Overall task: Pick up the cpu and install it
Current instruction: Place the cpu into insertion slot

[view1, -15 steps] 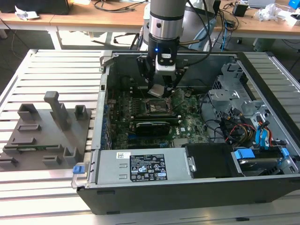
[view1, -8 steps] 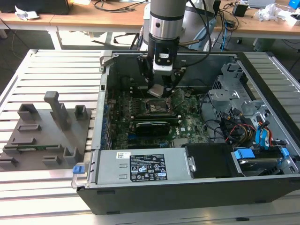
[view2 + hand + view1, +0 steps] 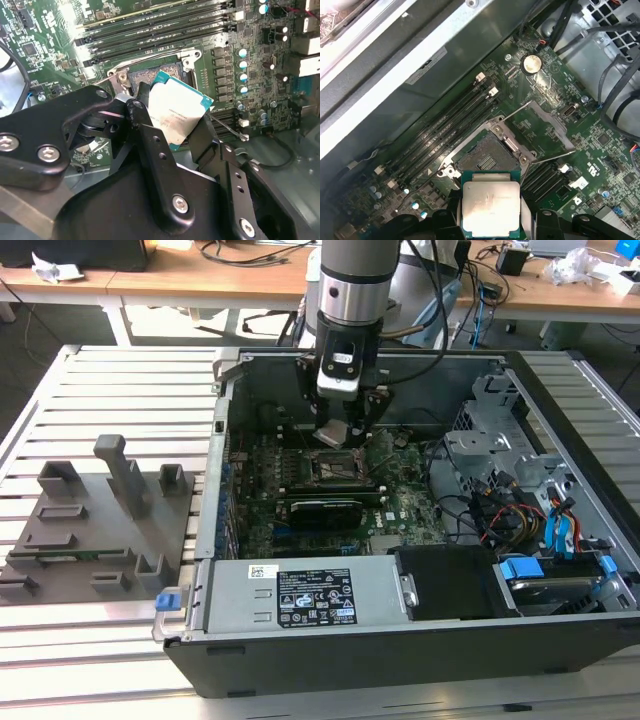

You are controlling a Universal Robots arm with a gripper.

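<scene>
I have the arm [image 3: 355, 275] hanging straight down, claw [image 3: 338, 432] pointing downward, fingers [image 3: 150, 145] pinching the cpu [image 3: 175, 112].

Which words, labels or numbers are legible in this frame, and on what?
Power supply label: print too small to read.
cpu, held in the hand: faint marking, unreadable.
Motherboard: lettering blurred.
Nothing can be quoted.

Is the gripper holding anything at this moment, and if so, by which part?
Yes. The gripper holds the cpu, with its jaws clamped on two opposite side edges. The metal top is left bare, and the chip hangs above the open socket, not yet seated.
</scene>
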